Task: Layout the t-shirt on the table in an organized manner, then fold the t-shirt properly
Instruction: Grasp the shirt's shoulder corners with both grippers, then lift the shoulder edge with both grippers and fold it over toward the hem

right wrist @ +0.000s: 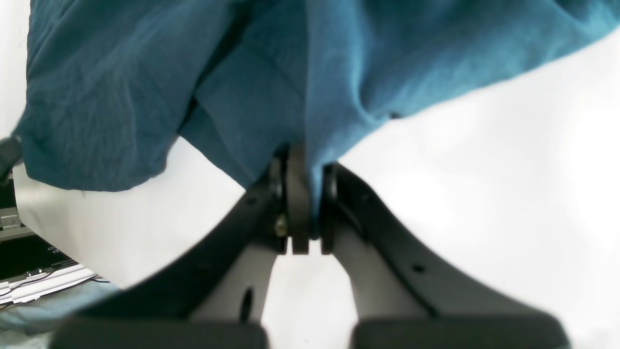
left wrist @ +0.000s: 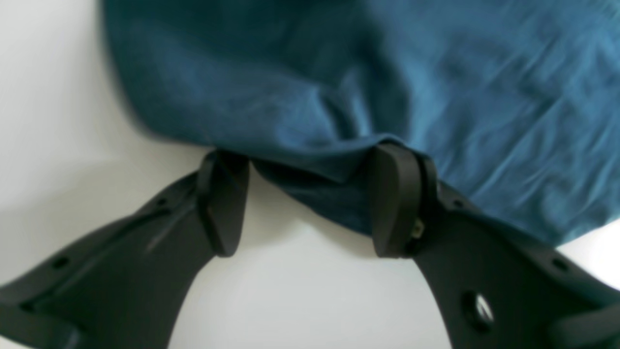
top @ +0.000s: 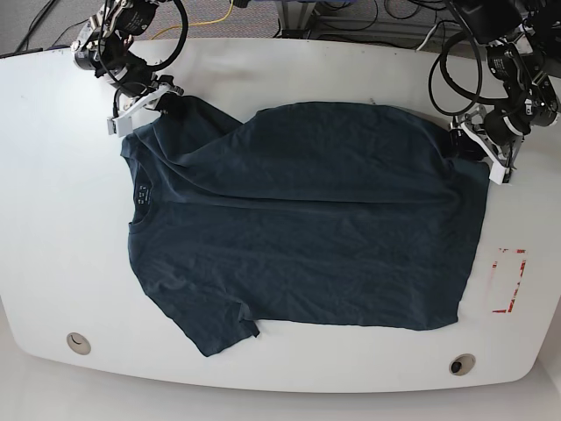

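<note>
Glossy white tabletop (top: 53, 219): bare along its left side, near edge and far right strip; open passage there. Centre covered by wrinkled dark navy cotton t-shirt (top: 307, 219), lying flat. Black cable loops (top: 456, 61) crowd the far right corner; more cables crowd the far left corner.

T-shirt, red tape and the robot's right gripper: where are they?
t-shirt (top: 307, 237), base view, middle of its body.
red tape rectangle (top: 507, 281), base view, on its outline.
right gripper (right wrist: 302, 203), right wrist view, between its fingertips, pinching cloth.
</note>
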Robot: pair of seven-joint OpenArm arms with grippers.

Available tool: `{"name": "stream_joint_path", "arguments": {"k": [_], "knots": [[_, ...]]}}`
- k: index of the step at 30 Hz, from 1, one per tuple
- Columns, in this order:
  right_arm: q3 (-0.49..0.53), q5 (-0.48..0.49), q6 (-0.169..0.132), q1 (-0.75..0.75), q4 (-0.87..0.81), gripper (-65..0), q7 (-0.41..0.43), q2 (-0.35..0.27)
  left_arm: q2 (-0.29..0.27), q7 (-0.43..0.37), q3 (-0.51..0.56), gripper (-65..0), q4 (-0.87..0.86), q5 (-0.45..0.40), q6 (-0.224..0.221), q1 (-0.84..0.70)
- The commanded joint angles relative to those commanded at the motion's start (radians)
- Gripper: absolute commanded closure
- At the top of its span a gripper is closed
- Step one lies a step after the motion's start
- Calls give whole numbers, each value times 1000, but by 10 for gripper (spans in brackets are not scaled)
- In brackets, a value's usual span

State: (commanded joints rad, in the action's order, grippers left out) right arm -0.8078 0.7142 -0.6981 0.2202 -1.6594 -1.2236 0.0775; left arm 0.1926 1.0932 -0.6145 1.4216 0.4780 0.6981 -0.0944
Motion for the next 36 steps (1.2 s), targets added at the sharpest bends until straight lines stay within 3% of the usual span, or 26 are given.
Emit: {"name": "stream_joint_path", "arguments": {"k": [4, 7, 9, 13, 19, 27, 36], "knots": [[0, 0, 0, 0, 0, -3, 0, 0, 0, 2, 0, -356, 5, 0, 0, 2], [0, 0, 0, 0, 0, -3, 0, 0, 0, 2, 0, -251, 5, 0, 0, 3], [0, 0, 0, 0, 0, -2, 0, 0, 0, 6, 0, -138, 6, 0, 0, 3], [0, 0, 0, 0, -2, -2, -6, -2, 15, 8, 0, -14, 38, -3, 0, -2], [-8, 0, 0, -2, -74, -2, -35, -2, 21, 66, -6, 0, 155, -74, 0, -12], [-8, 0, 0, -6, -201, -2, -77, -2, 44, 123, -5, 0, 350, -78, 0, -69], [0, 0, 0, -8, -296, -2, -95, -26, 49, 269, -3, -3, 473, -77, 0, -57]]}}
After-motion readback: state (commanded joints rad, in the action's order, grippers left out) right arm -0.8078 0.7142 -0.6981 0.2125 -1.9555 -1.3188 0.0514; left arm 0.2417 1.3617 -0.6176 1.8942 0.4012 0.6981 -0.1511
